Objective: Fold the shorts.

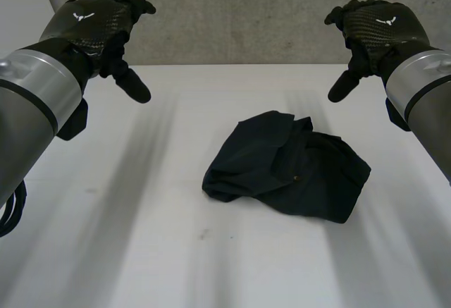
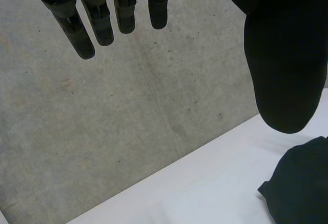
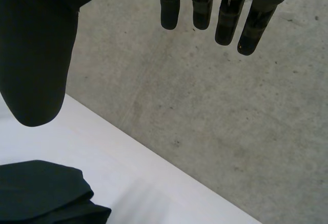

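Dark navy shorts (image 1: 289,167) lie crumpled in a heap on the white table (image 1: 141,237), a little right of the middle. My left hand (image 1: 106,29) hovers high at the far left, fingers straight, holding nothing. My right hand (image 1: 370,29) hovers high at the far right, likewise open and empty. Both hands are well above and apart from the shorts. In the left wrist view straight fingers (image 2: 97,19) and the thumb (image 2: 284,65) spread wide, with a corner of the shorts (image 2: 302,188) below. The right wrist view shows spread fingers (image 3: 225,14), the thumb (image 3: 36,60) and the shorts (image 3: 41,193).
A grey concrete wall (image 1: 246,12) rises behind the table's far edge. Bare white tabletop lies to the left of the shorts and in front of them.
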`<state>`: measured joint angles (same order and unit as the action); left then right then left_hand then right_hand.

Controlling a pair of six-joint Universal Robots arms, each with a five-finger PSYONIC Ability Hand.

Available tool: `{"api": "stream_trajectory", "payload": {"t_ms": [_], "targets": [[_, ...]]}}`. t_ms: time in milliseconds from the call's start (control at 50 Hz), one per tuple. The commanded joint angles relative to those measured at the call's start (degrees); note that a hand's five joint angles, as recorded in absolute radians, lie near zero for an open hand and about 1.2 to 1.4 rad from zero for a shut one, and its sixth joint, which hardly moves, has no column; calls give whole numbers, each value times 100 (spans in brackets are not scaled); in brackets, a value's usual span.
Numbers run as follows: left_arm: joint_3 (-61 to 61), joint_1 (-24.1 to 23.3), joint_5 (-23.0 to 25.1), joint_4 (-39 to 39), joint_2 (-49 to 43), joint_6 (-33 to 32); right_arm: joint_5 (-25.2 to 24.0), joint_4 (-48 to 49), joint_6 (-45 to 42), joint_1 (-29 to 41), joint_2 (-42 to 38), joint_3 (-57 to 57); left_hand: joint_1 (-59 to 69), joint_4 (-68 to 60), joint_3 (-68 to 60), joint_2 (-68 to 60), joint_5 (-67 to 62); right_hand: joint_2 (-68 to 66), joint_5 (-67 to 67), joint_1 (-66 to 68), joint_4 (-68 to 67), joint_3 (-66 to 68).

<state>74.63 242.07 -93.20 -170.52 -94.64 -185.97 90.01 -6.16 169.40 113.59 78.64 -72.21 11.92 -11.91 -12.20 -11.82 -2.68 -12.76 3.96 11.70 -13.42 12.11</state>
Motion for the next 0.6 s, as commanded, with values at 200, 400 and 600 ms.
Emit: {"api": "stream_trajectory", "payload": {"t_ms": [200, 400, 600], "targets": [[464, -107, 109, -437, -99, -18, -273, -218, -529, -179, -129, 93, -86, 85, 114, 76, 163, 276, -396, -170, 342, -211], [782, -915, 100, -1211, -1679, -80, -730, -1002, -1445, -240, -560, -406, 48, -49, -20, -58, 28, 276, -396, -170, 342, -211], [282, -1083, 100, -1685, -3138, -377, -748, 659, -1392, -908, -639, -1954, 534, -535, -505, -543, -457, 276, -396, -170, 342, -211]]}}
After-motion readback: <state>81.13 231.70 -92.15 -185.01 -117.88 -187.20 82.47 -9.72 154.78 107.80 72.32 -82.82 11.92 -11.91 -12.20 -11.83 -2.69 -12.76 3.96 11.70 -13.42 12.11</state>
